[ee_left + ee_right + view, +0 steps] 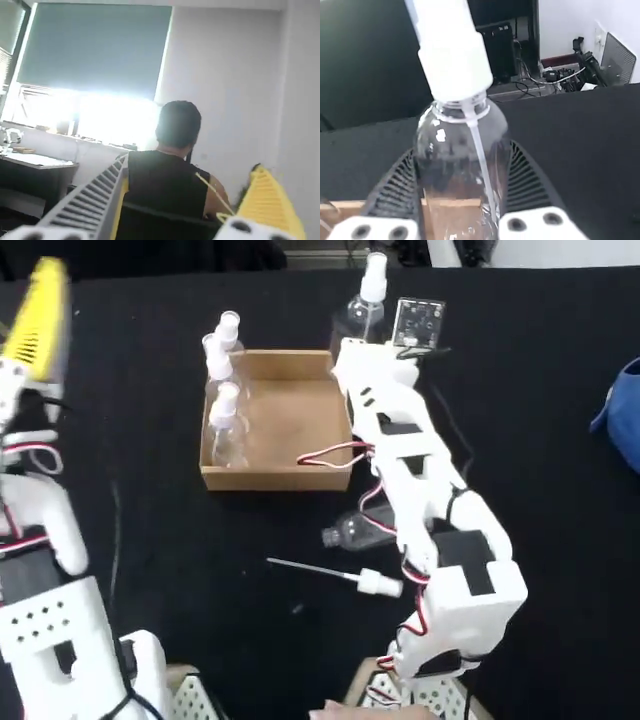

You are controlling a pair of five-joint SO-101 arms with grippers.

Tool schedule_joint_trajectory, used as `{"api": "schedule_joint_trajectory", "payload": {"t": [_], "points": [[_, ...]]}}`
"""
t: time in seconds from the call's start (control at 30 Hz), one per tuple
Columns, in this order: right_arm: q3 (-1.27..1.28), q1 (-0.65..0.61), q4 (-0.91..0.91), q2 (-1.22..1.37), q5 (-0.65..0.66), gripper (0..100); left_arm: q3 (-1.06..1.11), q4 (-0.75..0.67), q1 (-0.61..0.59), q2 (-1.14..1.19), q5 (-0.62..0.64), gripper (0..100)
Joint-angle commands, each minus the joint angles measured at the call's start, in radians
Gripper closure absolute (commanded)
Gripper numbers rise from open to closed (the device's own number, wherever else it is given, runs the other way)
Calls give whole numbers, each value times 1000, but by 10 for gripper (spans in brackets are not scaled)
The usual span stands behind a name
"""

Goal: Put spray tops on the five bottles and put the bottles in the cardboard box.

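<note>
Right gripper (463, 162) clamps 1 capped bottle (451, 142) by the cardboard box (275, 478).

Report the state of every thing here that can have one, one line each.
cardboard box: open.
held bottle: upright, top on, at the cardboard box's far edge.
three boxed bottles: upright, tops on.
lying bottle: on its side on the table, no top.
loose spray top: lying on the table, unattached.
left pincer: open, empty.
right pincer: shut on held bottle.
</note>
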Motion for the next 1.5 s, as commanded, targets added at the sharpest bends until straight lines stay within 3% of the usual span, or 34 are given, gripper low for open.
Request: {"api": "schedule_joint_trajectory", "payload": {"t": [0.0, 0.2, 1.1, 1.47], "points": [[-76, -20, -31, -8, -9, 984, -16, -28, -102, 5, 106, 814], [-87, -31, -26, -8, -9, 983, -16, -28, -197, 5, 224, 848], [-257, -29, -31, 249, -9, 983, -16, -28, -197, 0, 227, 848], [-186, -25, -29, 128, -9, 987, -16, -28, -196, -2, 227, 848]]}}
